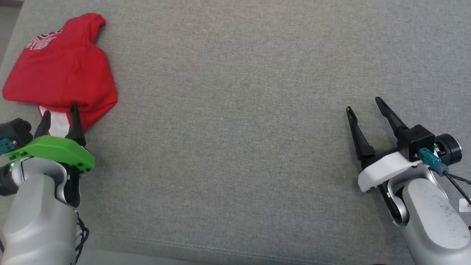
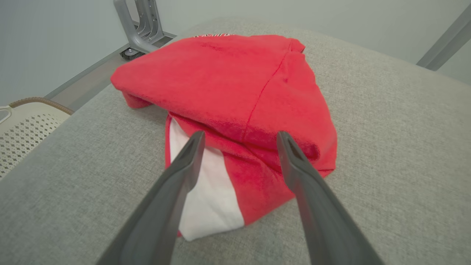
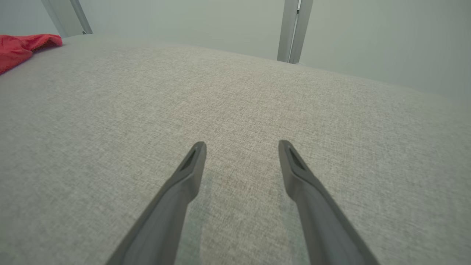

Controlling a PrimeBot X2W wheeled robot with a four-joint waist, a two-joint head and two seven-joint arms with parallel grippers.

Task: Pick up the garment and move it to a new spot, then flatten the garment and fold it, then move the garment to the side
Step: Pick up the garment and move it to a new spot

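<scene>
The garment point(image 1: 62, 70) is red with a white panel and white lettering, and lies folded in a bundle at the far left of the grey fabric surface point(image 1: 239, 110). My left gripper point(image 1: 60, 109) stands open just at its near edge, fingers over the white panel. In the left wrist view the garment point(image 2: 235, 84) fills the middle, and the left gripper point(image 2: 240, 137) has its tips wide apart above the near hem. My right gripper point(image 1: 363, 103) is open far to the right over bare fabric. The right wrist view shows the right gripper point(image 3: 242, 146) open, with a corner of the garment point(image 3: 22, 46) at the upper left.
A white perforated basket point(image 2: 22, 129) stands beyond the surface's left edge. Grey metal frame legs point(image 2: 141, 25) rise behind the garment, and another post point(image 3: 296, 29) stands past the far edge. The surface's near seam point(image 1: 235, 252) runs along the bottom.
</scene>
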